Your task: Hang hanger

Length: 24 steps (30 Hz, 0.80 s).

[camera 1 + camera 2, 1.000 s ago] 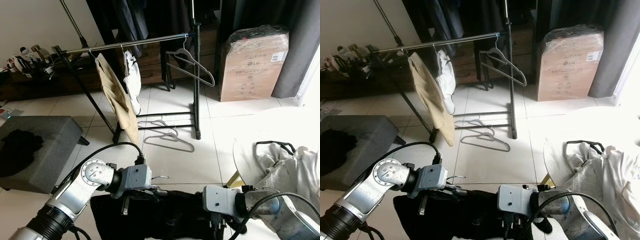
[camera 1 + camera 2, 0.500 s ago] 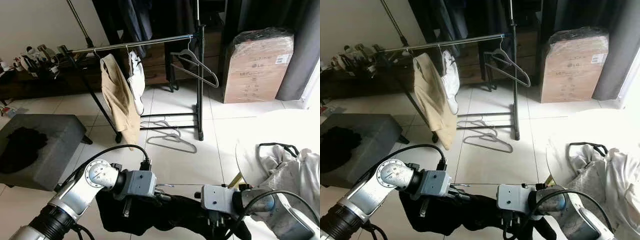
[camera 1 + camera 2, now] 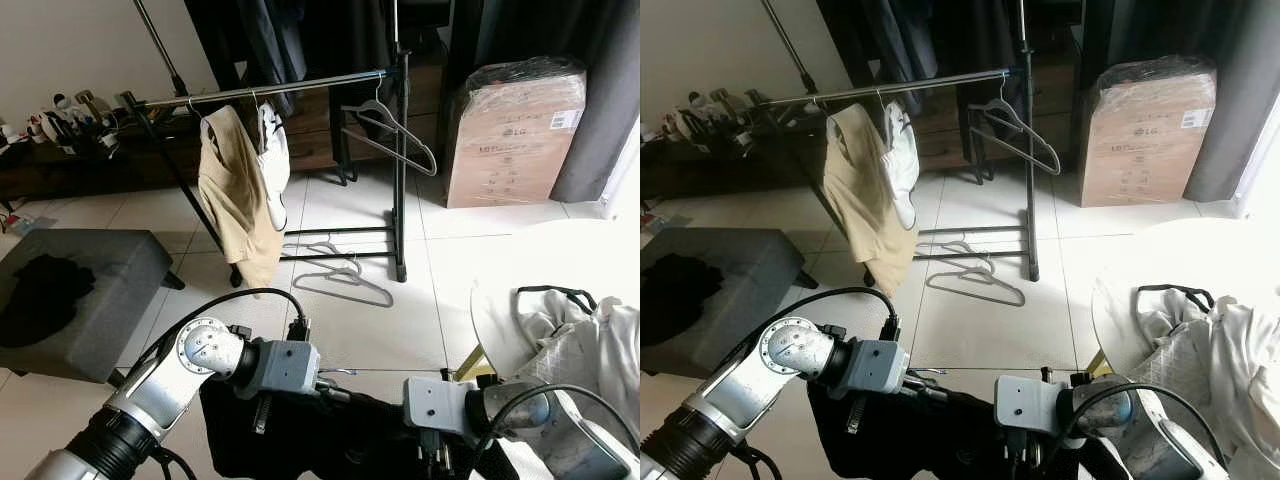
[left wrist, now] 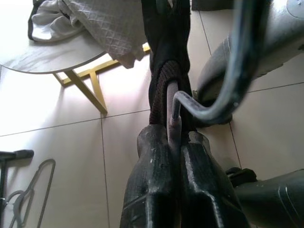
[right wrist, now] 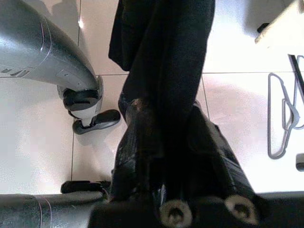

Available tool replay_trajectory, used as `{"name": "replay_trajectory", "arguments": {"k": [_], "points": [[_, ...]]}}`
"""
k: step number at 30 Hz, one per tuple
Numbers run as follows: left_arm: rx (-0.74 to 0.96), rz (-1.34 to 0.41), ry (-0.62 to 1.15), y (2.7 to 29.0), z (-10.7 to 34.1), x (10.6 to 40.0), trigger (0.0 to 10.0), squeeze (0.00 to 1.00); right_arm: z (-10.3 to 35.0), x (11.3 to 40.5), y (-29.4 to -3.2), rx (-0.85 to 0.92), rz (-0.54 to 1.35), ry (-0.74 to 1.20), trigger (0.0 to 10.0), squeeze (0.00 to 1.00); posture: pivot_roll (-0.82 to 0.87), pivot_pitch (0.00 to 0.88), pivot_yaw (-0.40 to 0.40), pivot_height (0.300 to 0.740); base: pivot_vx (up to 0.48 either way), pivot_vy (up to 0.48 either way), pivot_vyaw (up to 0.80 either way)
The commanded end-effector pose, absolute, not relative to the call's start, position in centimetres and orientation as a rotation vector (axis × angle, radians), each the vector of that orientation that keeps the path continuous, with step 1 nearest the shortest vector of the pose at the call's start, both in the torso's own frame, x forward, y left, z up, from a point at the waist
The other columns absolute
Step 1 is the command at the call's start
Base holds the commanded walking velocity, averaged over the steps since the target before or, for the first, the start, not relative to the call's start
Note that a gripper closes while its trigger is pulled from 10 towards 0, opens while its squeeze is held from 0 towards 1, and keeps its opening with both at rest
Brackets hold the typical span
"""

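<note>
Tile floor under clothes rail, cardboard box beyond.

Near, both silver arms hold a black garment low. Far off stands a clothes rail with a tan garment; right, a cardboard box.

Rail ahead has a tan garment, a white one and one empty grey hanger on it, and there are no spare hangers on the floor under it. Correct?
Not quite. The rail does carry the tan garment, the white garment and an empty grey hanger, but spare grey hangers do lie on the floor tiles beneath the rack, as the left eye view shows.
</note>
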<state>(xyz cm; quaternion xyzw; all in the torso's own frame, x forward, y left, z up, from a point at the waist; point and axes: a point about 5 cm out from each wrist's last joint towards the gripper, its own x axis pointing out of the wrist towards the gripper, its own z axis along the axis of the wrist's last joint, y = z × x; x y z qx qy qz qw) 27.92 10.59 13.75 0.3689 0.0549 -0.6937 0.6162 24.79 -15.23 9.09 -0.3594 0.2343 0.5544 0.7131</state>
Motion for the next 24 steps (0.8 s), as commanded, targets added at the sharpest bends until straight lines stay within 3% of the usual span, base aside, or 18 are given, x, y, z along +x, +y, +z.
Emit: {"name": "replay_trajectory", "arguments": {"k": [1,20,21,24], "points": [[0.908,-1.59,0.034,10.35,16.0,28.27,10.0,0.0,8.77,24.09,-14.32,-0.772,1.29,0.515,0.0,0.0,-0.17,0.12,0.172,0.74,0.0,0.0,0.0],[0.873,-1.593,0.036,10.06,16.16,28.24,10.0,0.0,8.83,23.92,-14.06,-0.749,1.311,0.51,0.0,0.0,-0.17,0.117,0.172,0.74,0.0,0.0,0.0],[0.866,-1.595,0.041,10.08,16.14,28.24,10.0,1.0,8.82,23.92,-14.02,-0.749,1.312,0.509,0.0,0.0,-0.17,0.116,0.173,0.74,0.0,0.0,0.0],[0.844,-1.605,0.059,10.15,16.07,28.18,10.0,1.0,8.83,23.91,-13.97,-0.748,1.313,0.507,0.0,0.0,-0.17,0.113,0.173,0.74,0.0,0.0,0.0]]}}
